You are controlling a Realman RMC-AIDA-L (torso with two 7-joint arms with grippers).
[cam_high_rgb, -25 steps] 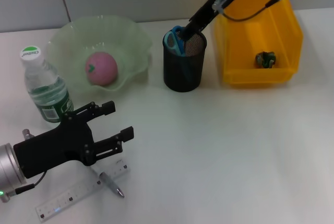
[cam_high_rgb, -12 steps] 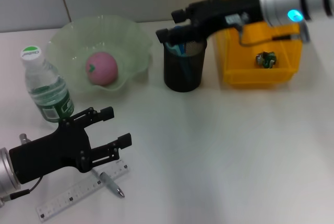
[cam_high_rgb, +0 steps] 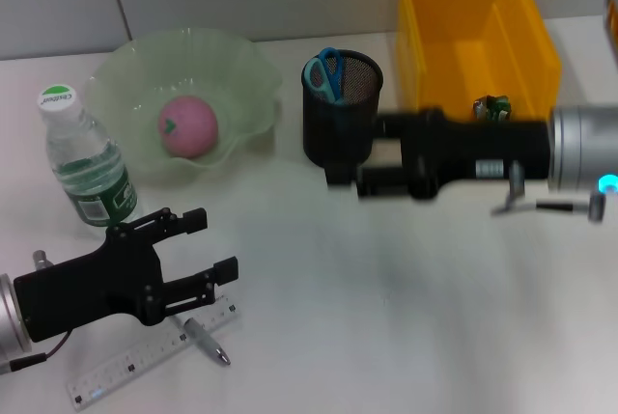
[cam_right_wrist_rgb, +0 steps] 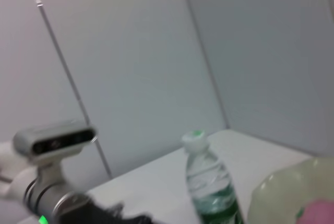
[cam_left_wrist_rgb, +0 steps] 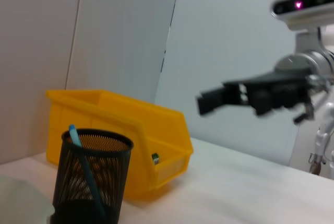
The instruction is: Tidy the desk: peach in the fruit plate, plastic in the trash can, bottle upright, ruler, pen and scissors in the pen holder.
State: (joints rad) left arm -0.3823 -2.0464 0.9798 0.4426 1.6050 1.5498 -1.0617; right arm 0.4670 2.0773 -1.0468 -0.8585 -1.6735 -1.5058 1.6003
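One peach (cam_high_rgb: 187,126) sits in the one green plate (cam_high_rgb: 246,76), and one bottle (cam_high_rgb: 82,161) stands up. One ruler (cam_high_rgb: 145,356) and one pen (cam_high_rgb: 203,339) lie under the open, empty left tool (cam_high_rgb: 214,245). The right tool (cam_high_rgb: 352,156) is open by the cup (cam_high_rgb: 340,124) holding one pair of scissors (cam_high_rgb: 324,74).

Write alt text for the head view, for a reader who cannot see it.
The left gripper, open, hovers above a clear plastic ruler and a silver pen on the white desk. The right gripper sits beside the black mesh pen holder containing blue-handled scissors.
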